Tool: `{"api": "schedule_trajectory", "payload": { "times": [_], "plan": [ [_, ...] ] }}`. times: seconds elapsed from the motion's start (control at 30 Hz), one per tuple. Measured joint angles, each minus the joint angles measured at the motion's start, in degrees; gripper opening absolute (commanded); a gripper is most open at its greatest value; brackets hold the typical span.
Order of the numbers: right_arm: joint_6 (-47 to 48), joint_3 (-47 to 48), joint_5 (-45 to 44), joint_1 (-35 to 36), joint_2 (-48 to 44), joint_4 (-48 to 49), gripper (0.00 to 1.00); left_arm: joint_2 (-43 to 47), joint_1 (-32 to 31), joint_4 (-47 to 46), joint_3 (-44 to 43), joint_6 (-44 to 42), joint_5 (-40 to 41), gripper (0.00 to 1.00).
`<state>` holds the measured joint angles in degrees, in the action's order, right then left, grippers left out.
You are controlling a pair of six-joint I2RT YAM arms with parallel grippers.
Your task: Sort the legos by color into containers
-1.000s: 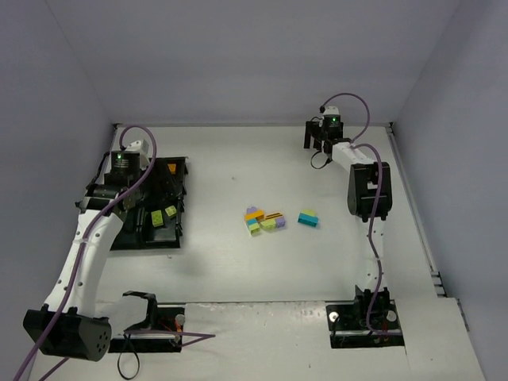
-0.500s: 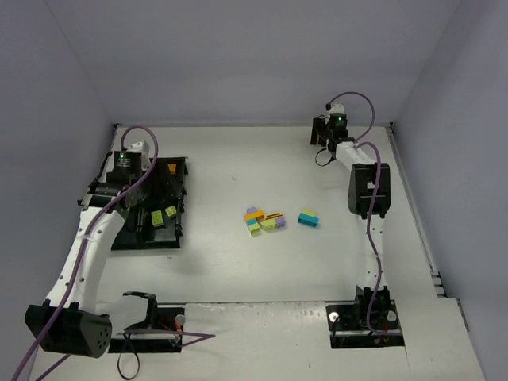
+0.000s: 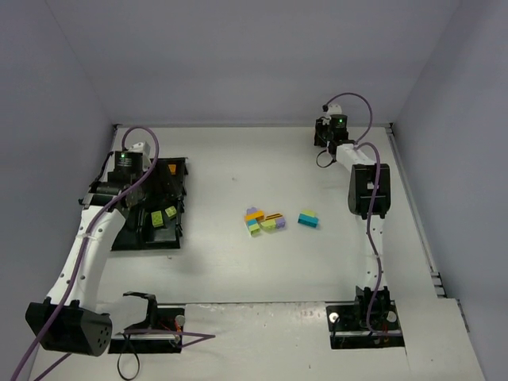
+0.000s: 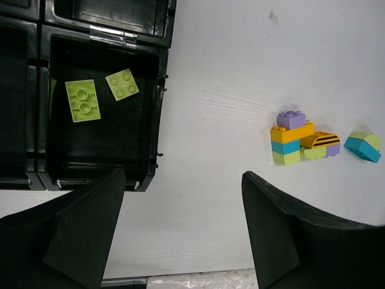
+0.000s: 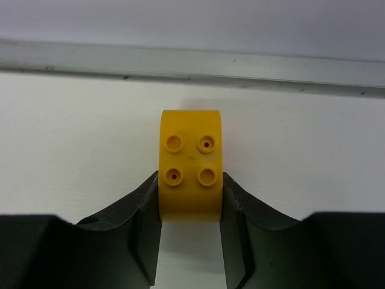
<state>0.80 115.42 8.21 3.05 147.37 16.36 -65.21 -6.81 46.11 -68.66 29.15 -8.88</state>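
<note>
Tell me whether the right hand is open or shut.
Shut on the orange brick: in the wrist view, the right hand has its fingers pressed against both sides of it.

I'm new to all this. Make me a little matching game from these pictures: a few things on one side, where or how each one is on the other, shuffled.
Things:
1. right hand
2. left hand
3. two lime bricks
4. mixed-colour stack

States and places:
A. lying in a compartment of the black tray
B. open, holding nothing
C. standing on the bare table
D. closed on an orange brick

Pairs: 1-D, 2-B, 3-A, 4-C
</note>
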Motion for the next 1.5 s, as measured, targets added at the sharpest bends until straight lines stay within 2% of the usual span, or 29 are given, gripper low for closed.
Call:
{"api": "schedule_trajectory", "payload": {
  "times": [0.1,0.3,0.4,0.63,0.83,1.2,1.5],
  "plan": [
    [0.7,-5.9,2.6,0.1,-3.4,1.7,0.00,0.0,0.0,-0.2,0.0,0.0,-0.6,0.72],
    [1.8,-23.0,9.3,2.9,-17.3,2.1,0.00,-1.3,-0.2,-2.2,-0.3,1.7,-3.6,0.73],
    [3.5,-29.7,11.2,7.5,-25.9,2.8,0.00,-3.1,-0.9,-3.3,-1.5,3.5,-5.7,0.78],
    [5.1,-39.8,16.5,21.2,-43.7,5.0,0.00,-5.9,-5.9,-8.9,-5.4,8.6,-11.3,0.78],
    [3.8,-47.9,17.5,26.6,-54.1,5.5,0.00,-5.9,-9.3,-16.7,-6.0,14.5,-14.3,0.79],
    [1.5,-53.6,16.1,33.4,-63.8,5.3,0.00,-9.1,-15.8,-29.2,-6.0,24.5,-15.8,0.78],
    [0.5,-55.0,14.6,34.0,-68.1,5.0,0.00,-12.0,-21.2,-31.5,-6.0,27.4,-14.4,0.78]
  ]
}}
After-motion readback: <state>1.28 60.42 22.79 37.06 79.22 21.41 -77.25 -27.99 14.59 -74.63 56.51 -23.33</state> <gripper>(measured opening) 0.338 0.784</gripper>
